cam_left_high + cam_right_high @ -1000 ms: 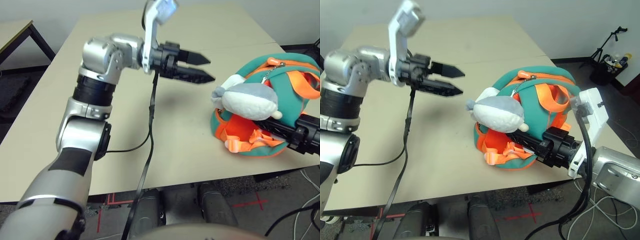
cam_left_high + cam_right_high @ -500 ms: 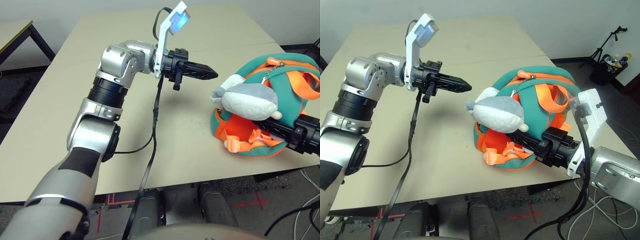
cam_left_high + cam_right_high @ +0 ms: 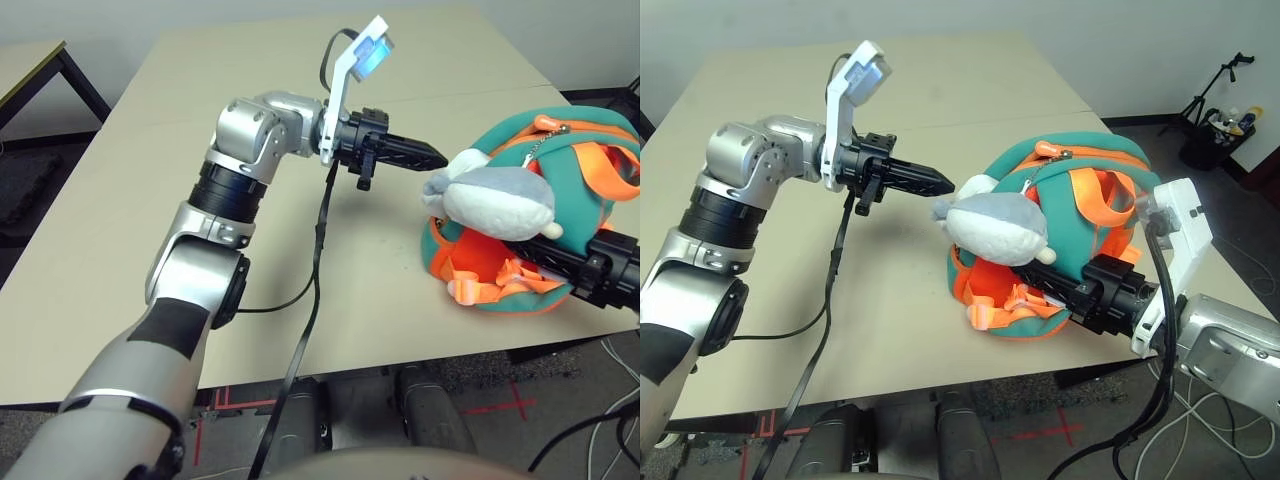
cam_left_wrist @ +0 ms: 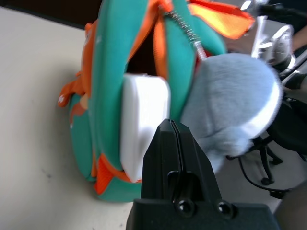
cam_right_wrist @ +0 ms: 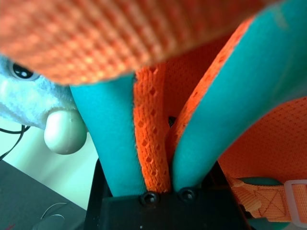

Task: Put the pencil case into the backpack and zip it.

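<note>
Near edge: I had the front lip of the table close below the backpack, so I judged there was little spare room for dragging it towards me.
Right gripper: its fingers were closed around a fold of the backpack's side, teal cloth and orange trim caught between them.
Orange straps: they lay loose just beside that hold, and I thought they could snag.
Plush toy: it hung over the side facing my left arm, near the mouth of the bag.
Pencil case: it stood in the unzipped opening, partly in, its white end showing between the teal sides.
Left gripper: pressed shut and empty, its tips pointed towards the bag and the case.
Black cable: it drooped under the left wrist across the table, something I needed to mind.
Step in hand: seating the case, I judged; the zip was open.
Next move: I wanted a push on the case with the closed tips, the right hold steadying the bag, then the zip pull.
Open room: bare table stretched left and beyond, leaving the left arm space to back off.
</note>
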